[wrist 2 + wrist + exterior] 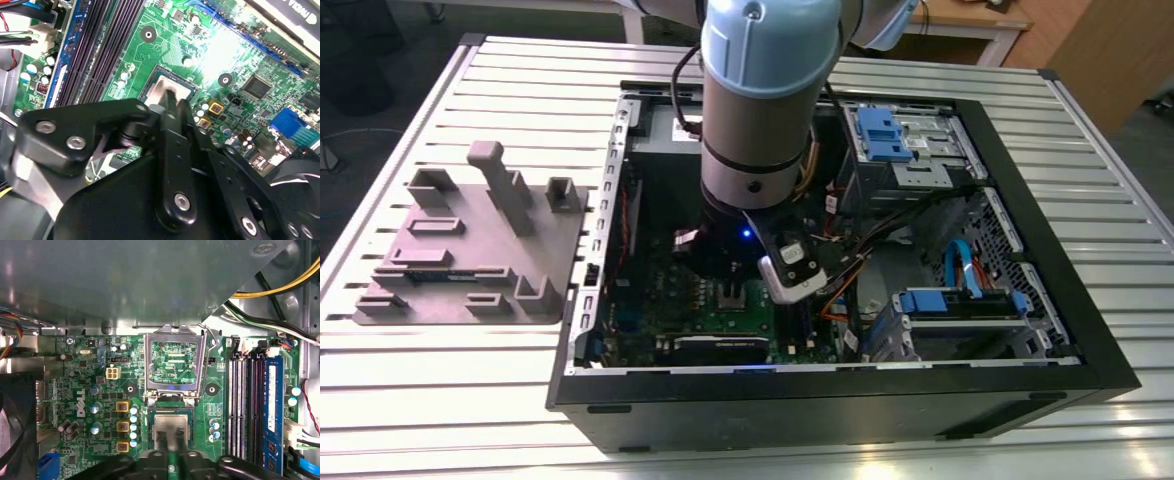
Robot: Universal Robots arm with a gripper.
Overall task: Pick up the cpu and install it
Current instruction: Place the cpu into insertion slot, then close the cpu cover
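cpu (172, 421) sits in the motherboard (80, 390) socket with the load plate (148, 365) hinged up. The gripper (170, 438) is right over its metal top, jaws drawn narrow, almost together, gripping nothing. Risk: the chip is unclamped, so a sideways nudge or a push while crooked could skew it and bend socket pins, and the arm (767, 100) could snag cables (292, 284) crowding the case (854, 405). Case lies open on a slatted metal table (480, 400), grey fixture tray (467, 250) on the exterior view's left, wooden furniture (1101, 50) behind.
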